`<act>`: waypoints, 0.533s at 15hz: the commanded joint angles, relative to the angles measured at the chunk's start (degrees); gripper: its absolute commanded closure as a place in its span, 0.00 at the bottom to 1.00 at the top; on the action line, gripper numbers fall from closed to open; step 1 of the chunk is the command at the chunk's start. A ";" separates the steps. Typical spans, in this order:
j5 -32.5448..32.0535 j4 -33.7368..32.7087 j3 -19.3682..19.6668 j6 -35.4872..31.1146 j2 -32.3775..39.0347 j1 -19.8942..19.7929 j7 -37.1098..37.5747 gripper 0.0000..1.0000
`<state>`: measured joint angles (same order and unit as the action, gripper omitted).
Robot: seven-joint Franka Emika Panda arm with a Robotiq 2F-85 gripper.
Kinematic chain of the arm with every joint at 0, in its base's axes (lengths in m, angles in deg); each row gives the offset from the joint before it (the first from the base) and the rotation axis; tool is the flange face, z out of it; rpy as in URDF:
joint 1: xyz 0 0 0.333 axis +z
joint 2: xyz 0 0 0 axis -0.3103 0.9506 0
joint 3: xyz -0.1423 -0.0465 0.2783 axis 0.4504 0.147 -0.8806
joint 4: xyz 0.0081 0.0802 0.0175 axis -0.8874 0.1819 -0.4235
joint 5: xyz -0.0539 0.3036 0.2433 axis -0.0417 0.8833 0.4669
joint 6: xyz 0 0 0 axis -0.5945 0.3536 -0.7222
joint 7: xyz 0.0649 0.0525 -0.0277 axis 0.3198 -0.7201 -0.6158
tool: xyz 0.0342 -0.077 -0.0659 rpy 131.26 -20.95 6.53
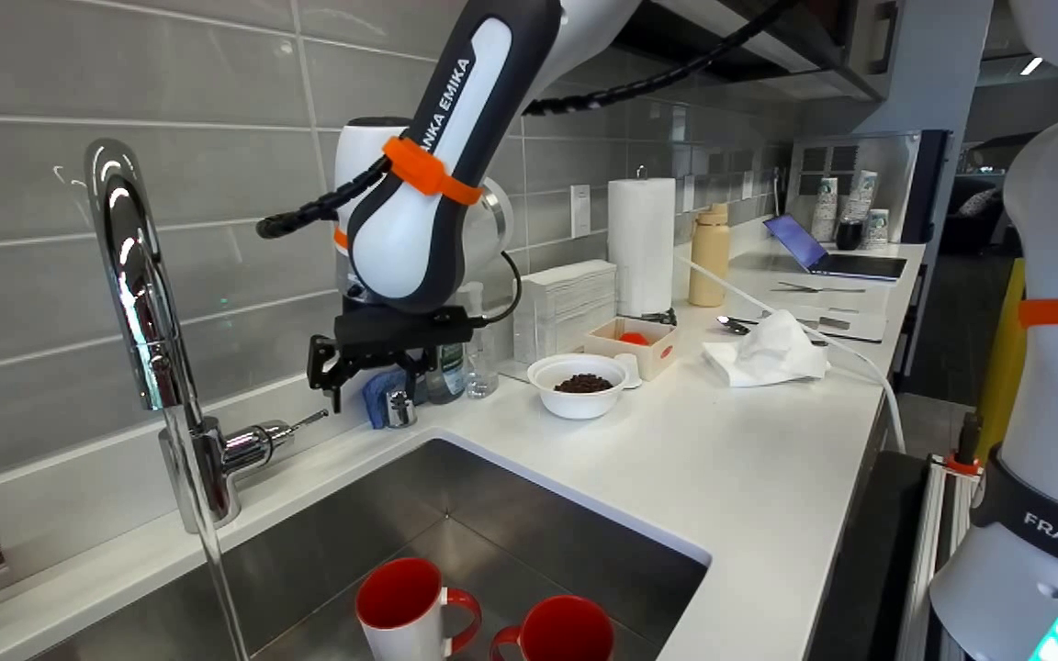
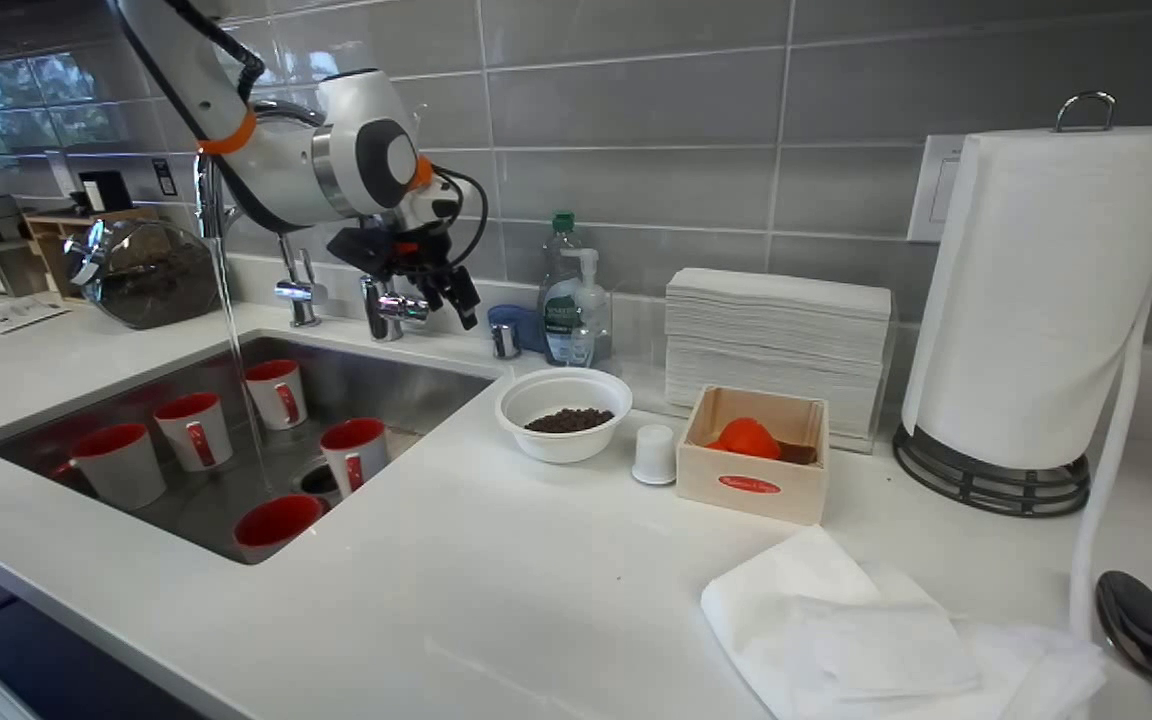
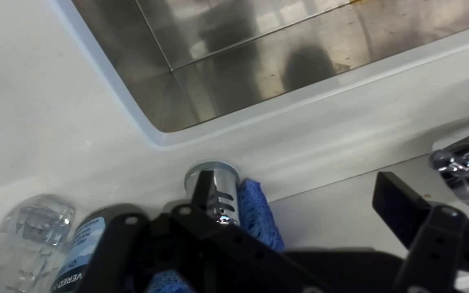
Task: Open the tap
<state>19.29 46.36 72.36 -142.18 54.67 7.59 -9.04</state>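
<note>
The tall chrome tap (image 1: pixel 132 275) stands behind the sink, with a stream of water falling from its spout in both exterior views. In an exterior view its arch is partly behind the arm, and its spout (image 2: pixel 208 195) shows. Its side lever (image 1: pixel 295 427) points toward my gripper (image 1: pixel 373 386). My gripper is open and empty, above the back ledge beside the lever and apart from it. In the wrist view the lever end (image 3: pixel 448 160) is at the right, outside the right finger. Nothing is between the fingers of the gripper (image 3: pixel 295 183).
A short chrome fixture (image 3: pixel 214 191) and a blue sponge (image 3: pixel 259 215) lie below the left finger. Soap bottles (image 2: pixel 576 300) stand beside them. The steel sink (image 2: pixel 426 400) holds several red-and-white mugs (image 2: pixel 193 432). A smaller faucet (image 2: pixel 298 288) is farther along. A white bowl (image 2: pixel 563 415) stands on the counter.
</note>
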 commanded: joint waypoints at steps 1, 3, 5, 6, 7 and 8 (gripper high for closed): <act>1.27 -1.49 -1.94 1.49 0.51 -2.01 -0.50 0.00; 1.38 -1.71 -2.40 2.30 0.70 -2.39 -0.52 0.00; 1.62 -1.83 -3.16 2.67 0.75 -2.99 -0.83 0.00; 2.42 -1.87 -4.19 2.81 0.71 -3.77 -1.49 0.00; 2.52 -1.96 -4.42 2.81 0.78 -3.90 -1.50 0.00; 2.82 -2.07 -4.95 2.72 0.85 -4.23 -1.67 0.00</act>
<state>20.29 45.99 69.33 -141.01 54.94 4.95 -9.22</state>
